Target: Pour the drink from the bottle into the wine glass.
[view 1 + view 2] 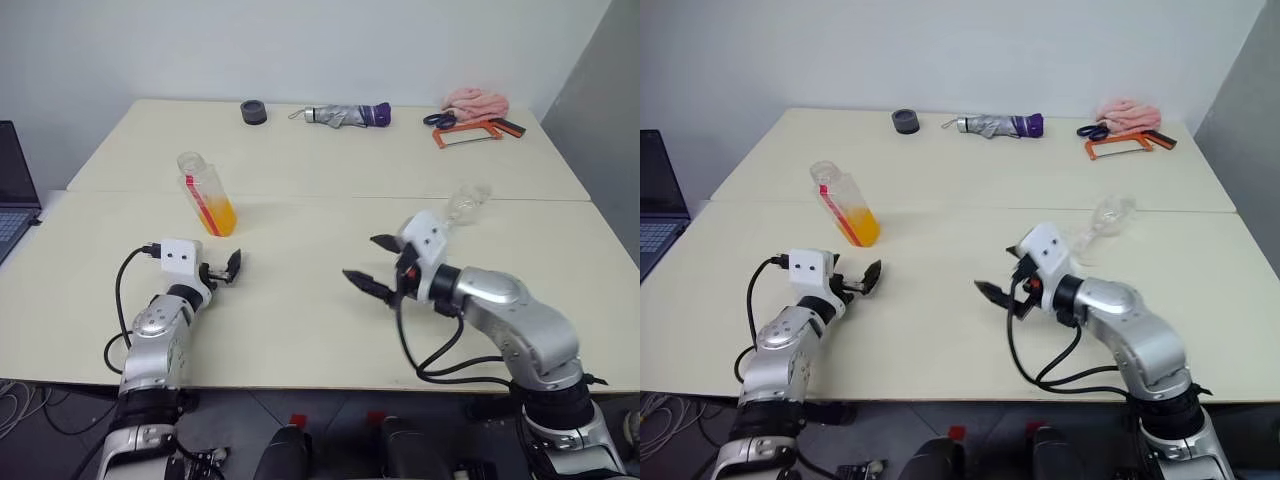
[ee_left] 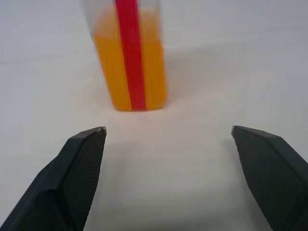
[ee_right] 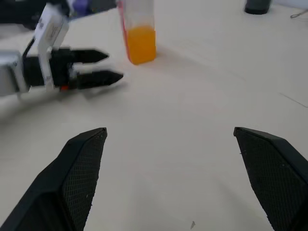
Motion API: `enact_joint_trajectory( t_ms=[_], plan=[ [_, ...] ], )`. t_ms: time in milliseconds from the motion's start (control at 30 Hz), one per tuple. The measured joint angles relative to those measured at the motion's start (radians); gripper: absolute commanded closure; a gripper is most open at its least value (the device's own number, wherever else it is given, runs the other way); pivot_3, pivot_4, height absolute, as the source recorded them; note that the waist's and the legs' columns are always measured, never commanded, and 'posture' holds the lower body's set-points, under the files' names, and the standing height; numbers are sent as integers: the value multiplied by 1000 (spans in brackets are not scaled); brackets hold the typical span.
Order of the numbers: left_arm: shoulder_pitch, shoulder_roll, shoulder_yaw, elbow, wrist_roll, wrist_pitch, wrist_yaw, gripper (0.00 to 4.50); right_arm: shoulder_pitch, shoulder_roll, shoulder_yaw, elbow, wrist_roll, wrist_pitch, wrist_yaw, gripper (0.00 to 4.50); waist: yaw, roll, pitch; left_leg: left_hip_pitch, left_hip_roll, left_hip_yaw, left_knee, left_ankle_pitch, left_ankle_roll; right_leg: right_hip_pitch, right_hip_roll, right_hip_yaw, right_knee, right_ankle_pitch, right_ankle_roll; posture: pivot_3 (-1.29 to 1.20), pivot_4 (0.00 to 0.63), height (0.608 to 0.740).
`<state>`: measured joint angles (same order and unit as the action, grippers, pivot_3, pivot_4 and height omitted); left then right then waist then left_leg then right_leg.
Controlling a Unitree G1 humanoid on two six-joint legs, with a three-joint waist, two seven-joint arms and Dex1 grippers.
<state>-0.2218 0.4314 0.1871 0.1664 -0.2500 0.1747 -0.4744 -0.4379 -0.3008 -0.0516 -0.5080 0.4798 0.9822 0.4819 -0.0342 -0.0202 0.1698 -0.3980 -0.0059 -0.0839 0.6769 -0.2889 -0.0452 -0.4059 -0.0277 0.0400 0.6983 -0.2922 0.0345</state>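
Observation:
The bottle (image 1: pixel 207 195) stands on the table's left half, with the orange drink (image 1: pixel 221 216) filling its lower part and a red strip down its side. My left gripper (image 1: pixel 236 265) is open, low over the table, a short way in front of the bottle and pointing at it; the left wrist view shows the bottle (image 2: pixel 130 62) ahead of the spread fingers. The clear wine glass (image 1: pixel 1108 218) stands on the right half, just beyond my right wrist. My right gripper (image 1: pixel 362 258) is open and empty, pointing left toward the bottle (image 3: pixel 139 33).
Along the table's far edge lie a black tape roll (image 1: pixel 254 112), a folded umbrella (image 1: pixel 350 115), a pink cloth (image 1: pixel 477 100), scissors and an orange-framed saw (image 1: pixel 468 133). A laptop (image 1: pixel 15 190) sits at the far left. A seam (image 1: pixel 330 198) runs across the table between bottle and far objects.

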Motion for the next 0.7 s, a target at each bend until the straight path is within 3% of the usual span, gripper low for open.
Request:
enact_joint_trajectory(
  t_ms=[133, 267, 467, 700],
  plan=[
    [25, 70, -82, -151, -102, 114, -223, 31, -160, -7, -317, 96, 122, 231, -129, 0, 7, 0, 0, 0, -1, 0, 0, 0, 0, 1, 0, -1, 0, 0, 0, 0, 150, 740],
    [-33, 155, -165, -226, -159, 176, -427, 31, -288, -75, -480, 343, 104, 339, -243, 0, 5, 2, 1, 1, -2, 5, -1, 0, 0, 1, 2, 1, -1, 0, 0, 0, 150, 740],
    [-160, 215, -267, -208, -159, 183, -635, 31, -373, -172, -499, 747, 44, 318, -262, 0, -7, 3, 1, 2, -1, 10, -3, 0, 0, 0, 6, 3, -1, 0, 0, 0, 150, 740],
    [-224, 222, -338, -187, -146, 151, -783, 31, -499, -215, -416, 1172, -5, 160, -157, 0, -26, 5, 2, 2, -1, 11, -3, 0, 0, 0, 6, 4, -1, 0, 0, 0, 150, 740]
  ],
)
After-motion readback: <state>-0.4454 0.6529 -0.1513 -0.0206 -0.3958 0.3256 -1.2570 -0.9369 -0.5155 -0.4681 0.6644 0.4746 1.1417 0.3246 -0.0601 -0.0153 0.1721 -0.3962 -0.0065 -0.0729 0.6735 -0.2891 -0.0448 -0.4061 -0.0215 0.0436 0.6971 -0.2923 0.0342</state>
